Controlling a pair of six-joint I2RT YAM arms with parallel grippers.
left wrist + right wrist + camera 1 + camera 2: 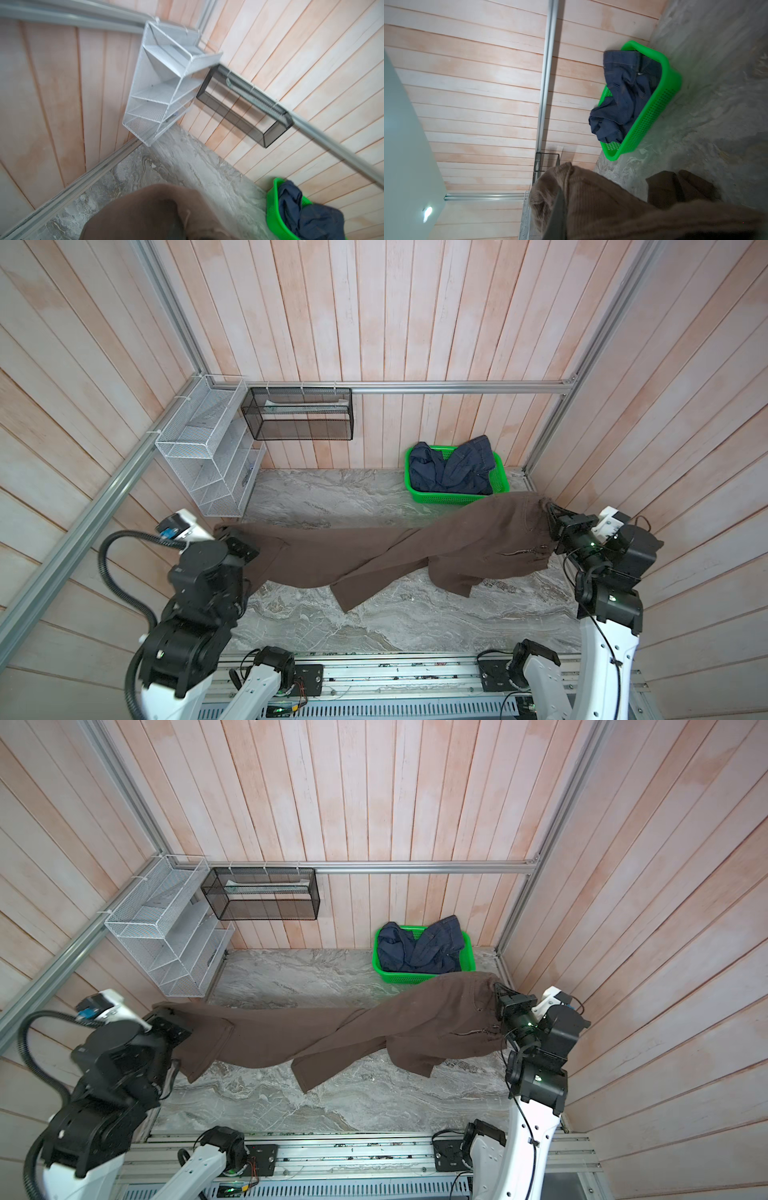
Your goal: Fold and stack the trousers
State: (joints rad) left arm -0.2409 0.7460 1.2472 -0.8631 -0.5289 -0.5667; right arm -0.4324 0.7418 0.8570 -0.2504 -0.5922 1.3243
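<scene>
1. In both top views the trousers [374, 556] run left to right across the middle of the bench [374, 630]. They are strung between the two arms and sag in the middle.
2. The left tool [227, 534] is pressed together on the hem of one leg at the left edge of the bench. The right tool [547, 512] pinches the waist end at the far right, near the basket [419, 493].
3. The other leg hangs loose, with its hem pointing toward the near middle. Whether it touches the bench cannot be told.
4. Only the top views show the whole garment and both arms. The left wrist view shows just a rounded, blurred hump of brown cloth, with the tool's tips hidden under it.
5. The right wrist view is close enough to show fine ribbing in the brown fabric, which looks plain and matte from above. A flat grey finger [557, 214] lies against the bunched cloth there.
6. The basket is bright green plastic with perforated walls and stands against the far wall. It holds a crumpled navy garment [453, 470], whose pale stitching shows only in the right wrist view.
7. A white wire rack [199, 448] with slanted shelves hangs on the left wall. A black mesh tray [299, 414] hangs from a metal rail [457, 386] on the far wall.
8. The bench top is grey and veined like marble, and the walls [374, 323] are pale pinkish wooden planks.
</scene>
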